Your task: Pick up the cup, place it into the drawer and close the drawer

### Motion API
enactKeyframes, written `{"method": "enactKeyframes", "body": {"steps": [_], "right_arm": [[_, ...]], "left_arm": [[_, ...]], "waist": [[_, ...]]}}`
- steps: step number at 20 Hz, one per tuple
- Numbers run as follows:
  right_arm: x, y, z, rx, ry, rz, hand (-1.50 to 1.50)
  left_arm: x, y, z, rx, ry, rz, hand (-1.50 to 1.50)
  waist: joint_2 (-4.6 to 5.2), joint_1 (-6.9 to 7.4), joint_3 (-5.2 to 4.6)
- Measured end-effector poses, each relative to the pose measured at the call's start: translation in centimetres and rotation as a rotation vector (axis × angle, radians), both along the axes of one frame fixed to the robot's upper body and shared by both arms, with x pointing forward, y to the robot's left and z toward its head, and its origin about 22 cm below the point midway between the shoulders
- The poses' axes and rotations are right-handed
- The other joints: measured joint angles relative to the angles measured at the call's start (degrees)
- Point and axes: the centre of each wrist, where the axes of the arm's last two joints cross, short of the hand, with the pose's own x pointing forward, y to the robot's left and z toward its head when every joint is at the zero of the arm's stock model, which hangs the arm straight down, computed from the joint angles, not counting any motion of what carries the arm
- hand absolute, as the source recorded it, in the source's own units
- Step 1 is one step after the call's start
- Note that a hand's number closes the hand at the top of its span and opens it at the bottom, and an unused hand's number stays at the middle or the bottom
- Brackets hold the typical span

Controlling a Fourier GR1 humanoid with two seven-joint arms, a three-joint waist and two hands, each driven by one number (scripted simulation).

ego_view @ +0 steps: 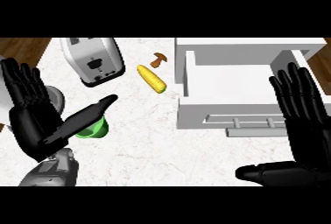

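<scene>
Cup point(96, 130) just right of open left hand point(29, 121), under its thumb; open right hand point(307, 124) farther, over the drawer point(199, 114).

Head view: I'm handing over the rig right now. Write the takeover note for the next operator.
Left hand: open, thumb lying across the small green cup, not gripping it.
Right hand: open, at the right side of the open white drawer.
Cup stands on the white marble counter, outside the drawer.
Done: drawer is open.
Left: grasp cup, place it in drawer, close drawer.
</scene>
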Motion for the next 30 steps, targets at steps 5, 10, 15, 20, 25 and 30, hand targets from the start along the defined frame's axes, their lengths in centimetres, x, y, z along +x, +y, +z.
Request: {"method": "enactKeyframes", "body": {"steps": [5,10,15,20,25,30], "right_arm": [[-0.1,0.4,0.0,0.001,0.009,0.01,-1.5],[-0.4,0.0,0.1,0.008,0.017,0.016,-1.5],[-0.7,0.2,0.0,0.01,0.011,0.014,-1.5],[0.1,0.2,0.2,0.004,0.0,0.01,-1.5],[1.2,0.0,0.3,0.013,-0.004,0.001,-1.5],[1.1,-0.5,0.3,0.002,-0.006,0.004,-1.5]], "left_arm": [[1.3,-1.8,-0.8,-0.031,0.009,0.038,-1.5],[2.3,-2.4,-0.5,-0.043,0.012,0.058,-1.5],[2.6,-2.7,-1.4,-0.055,0.032,0.075,-1.5],[3.0,-2.9,-2.3,-0.07,0.057,0.093,-1.5],[1.7,-3.0,-3.6,-0.09,0.089,0.11,-1.5],[1.3,-1.1,-5.7,-0.114,0.128,0.146,-1.5]], "waist": [[-0.07,0.21,0.02],[-0.1,0.27,0.03],[-0.11,0.3,0.04],[-0.1,0.36,0.03],[-0.11,0.48,0.03],[-0.1,0.46,0.03]]}}
